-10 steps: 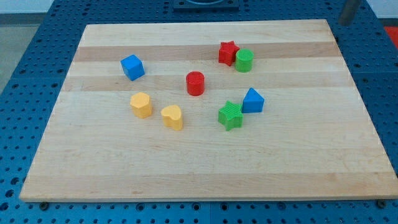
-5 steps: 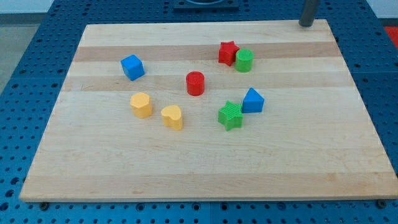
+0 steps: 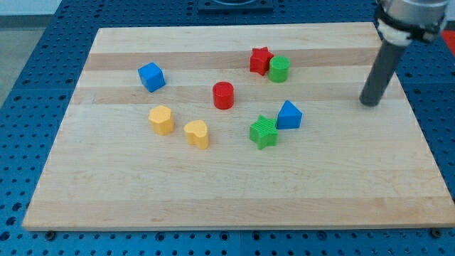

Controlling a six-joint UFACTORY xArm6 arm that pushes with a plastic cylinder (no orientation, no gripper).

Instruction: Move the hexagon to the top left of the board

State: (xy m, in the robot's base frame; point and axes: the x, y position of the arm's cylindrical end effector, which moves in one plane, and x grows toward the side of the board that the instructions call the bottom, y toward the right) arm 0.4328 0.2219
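Note:
The yellow hexagon [image 3: 161, 119] sits left of the board's middle, with a yellow heart [image 3: 197, 134] just to its lower right. My tip [image 3: 369, 104] rests on the board near the right edge, far right of the hexagon and about a hand's width right of the blue triangle [image 3: 288, 115]. It touches no block. The dark rod rises from it toward the view's top right.
A blue cube [image 3: 151, 77] lies up-left of the hexagon. A red cylinder [image 3: 223, 95] is mid-board. A red star [image 3: 260, 60] touches a green cylinder [image 3: 279, 69]. A green star [image 3: 264, 131] touches the blue triangle. The wooden board [image 3: 227, 192] lies on a blue pegboard.
The rod has come in from the top right edge and moved level across the board's right side. No block has moved.

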